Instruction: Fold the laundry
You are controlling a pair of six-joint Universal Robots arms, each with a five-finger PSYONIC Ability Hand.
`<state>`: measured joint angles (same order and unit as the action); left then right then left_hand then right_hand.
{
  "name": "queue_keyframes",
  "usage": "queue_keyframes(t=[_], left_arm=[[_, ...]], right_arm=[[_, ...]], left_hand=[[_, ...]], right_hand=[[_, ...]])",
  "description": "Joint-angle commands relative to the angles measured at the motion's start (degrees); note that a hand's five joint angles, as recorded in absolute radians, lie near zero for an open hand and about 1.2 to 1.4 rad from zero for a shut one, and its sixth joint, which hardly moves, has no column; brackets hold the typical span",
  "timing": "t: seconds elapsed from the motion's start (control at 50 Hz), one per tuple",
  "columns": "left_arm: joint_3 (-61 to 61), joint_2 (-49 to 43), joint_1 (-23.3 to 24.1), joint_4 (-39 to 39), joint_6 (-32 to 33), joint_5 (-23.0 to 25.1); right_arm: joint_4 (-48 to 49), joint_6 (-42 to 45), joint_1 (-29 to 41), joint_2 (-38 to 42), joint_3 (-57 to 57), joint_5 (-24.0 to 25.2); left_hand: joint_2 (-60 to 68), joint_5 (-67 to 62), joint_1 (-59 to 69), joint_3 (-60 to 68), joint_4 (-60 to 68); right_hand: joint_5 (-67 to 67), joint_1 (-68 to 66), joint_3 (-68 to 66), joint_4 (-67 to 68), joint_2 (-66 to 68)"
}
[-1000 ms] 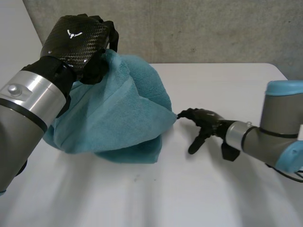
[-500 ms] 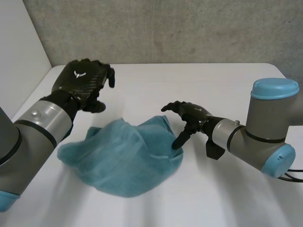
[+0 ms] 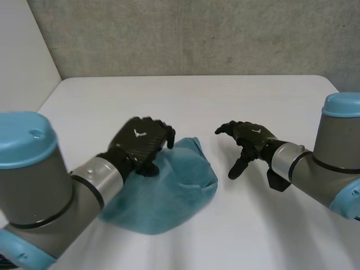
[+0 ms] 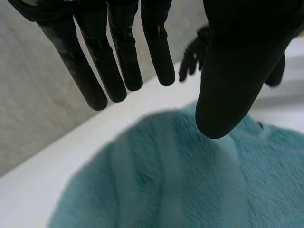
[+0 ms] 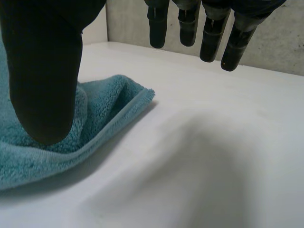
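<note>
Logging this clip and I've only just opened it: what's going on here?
A two-armed robot is working on a teal towel that lies in a rumpled, unfolded heap on the white table. The left hand is over the towel's left side with its fingers straight, gripping nothing. Whether it touches the cloth is unclear. The right hand hangs open beside the towel's right edge, apart from it. Neither hand holds the towel, and no neat fold is made yet.

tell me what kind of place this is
Likely a robot test bench, not a home: a white table, a plain grey concrete wall, and one crumpled teal terry towel.
</note>
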<state>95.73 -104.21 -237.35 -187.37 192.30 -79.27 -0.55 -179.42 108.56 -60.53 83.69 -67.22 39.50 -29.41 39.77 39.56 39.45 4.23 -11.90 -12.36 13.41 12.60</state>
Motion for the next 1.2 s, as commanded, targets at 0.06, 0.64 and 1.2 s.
queue_keyframes(t=[0.06, 0.64, 1.2], left_arm=[[-2.4, -5.8, 0.2, -0.3, 3.5, -0.4], [2.0, -1.3, -0.1, -4.3, 6.1, -3.4], [0.0, 12.8, -0.2, -6.1, 6.9, -4.1]], right_arm=[[0.0, 1.7, -1.3, -0.2, 2.1, 0.0], [0.0, 2.8, -1.7, 0.7, 2.0, -0.2], [-3.2, 2.2, -1.3, 1.1, -0.7, 0.8]], left_hand=[[6.5, -6.6, 6.3, 6.5, 6.6], [30.6, -30.7, 30.3, 30.5, 30.6], [40.5, -40.6, 40.2, 40.4, 40.5]], right_hand=[[-0.3, -2.1, -1.6, 0.5, 1.3], [-0.6, -1.7, -1.3, 0.2, 1.0], [-4.2, 1.9, 2.4, -3.4, -2.6]])
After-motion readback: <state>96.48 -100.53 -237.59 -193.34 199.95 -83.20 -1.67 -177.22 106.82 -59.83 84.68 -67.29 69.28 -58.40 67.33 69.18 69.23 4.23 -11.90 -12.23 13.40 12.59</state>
